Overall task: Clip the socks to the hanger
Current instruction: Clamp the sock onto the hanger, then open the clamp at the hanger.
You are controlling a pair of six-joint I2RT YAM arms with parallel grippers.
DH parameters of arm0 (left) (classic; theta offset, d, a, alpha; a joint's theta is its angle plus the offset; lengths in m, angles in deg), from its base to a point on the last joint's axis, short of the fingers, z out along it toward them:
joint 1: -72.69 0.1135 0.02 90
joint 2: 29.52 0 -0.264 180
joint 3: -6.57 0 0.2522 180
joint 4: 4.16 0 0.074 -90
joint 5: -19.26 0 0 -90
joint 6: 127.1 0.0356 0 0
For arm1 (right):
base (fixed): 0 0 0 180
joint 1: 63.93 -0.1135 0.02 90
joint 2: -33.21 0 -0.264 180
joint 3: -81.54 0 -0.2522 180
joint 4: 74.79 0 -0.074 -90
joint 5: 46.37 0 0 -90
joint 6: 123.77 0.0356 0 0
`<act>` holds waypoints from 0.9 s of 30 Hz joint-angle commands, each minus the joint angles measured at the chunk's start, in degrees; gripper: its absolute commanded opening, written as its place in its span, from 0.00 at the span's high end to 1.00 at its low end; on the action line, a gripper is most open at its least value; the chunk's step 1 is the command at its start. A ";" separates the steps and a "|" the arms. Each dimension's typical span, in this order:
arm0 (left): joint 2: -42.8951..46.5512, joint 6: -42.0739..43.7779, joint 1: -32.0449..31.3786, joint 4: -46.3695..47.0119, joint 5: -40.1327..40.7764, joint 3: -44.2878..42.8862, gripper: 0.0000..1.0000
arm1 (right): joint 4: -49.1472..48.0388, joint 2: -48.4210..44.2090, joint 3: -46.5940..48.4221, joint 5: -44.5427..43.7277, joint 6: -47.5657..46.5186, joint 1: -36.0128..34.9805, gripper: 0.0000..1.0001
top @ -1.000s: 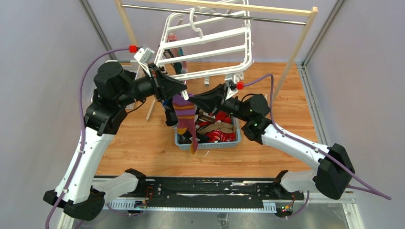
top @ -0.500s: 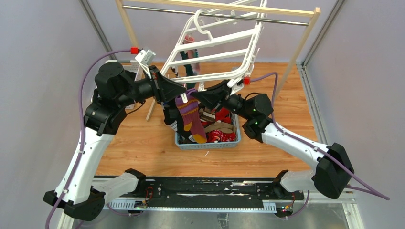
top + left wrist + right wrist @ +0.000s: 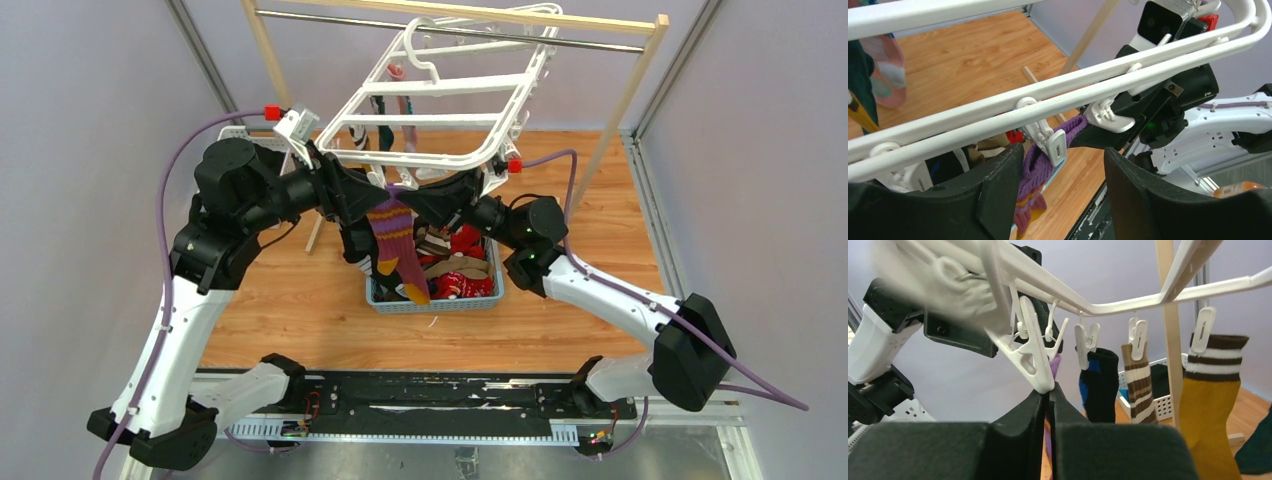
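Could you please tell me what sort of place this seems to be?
Probably a robot lab test cell set up for laundry: plain grey walls around a wooden table, a rack carrying a clip hanger, and a basket of socks.

The white plastic hanger [image 3: 440,120] hangs tilted from its hook. A purple striped sock [image 3: 392,235] with a mustard toe dangles from a clip [image 3: 1053,145] on the near rail. Other clips hold a mustard sock [image 3: 1208,405], a brown striped sock [image 3: 1137,385] and a black-and-blue sock [image 3: 1100,382]. More socks [image 3: 462,283], mostly red, lie heaped in the basket [image 3: 435,305] below.
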 commanded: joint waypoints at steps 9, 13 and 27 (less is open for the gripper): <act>3.50 0.48 -0.07 0.74 7.68 2.78 0.39 | -2.17 -2.40 -5.21 -8.78 -2.74 -2.90 0.58; 3.70 0.46 -0.07 0.75 6.74 3.09 0.43 | -0.20 -4.73 -7.91 -15.43 -6.85 -4.87 0.56; 6.16 3.18 -0.09 0.87 -0.49 8.92 0.44 | -10.70 -8.65 -13.64 -58.85 -46.22 -24.37 0.48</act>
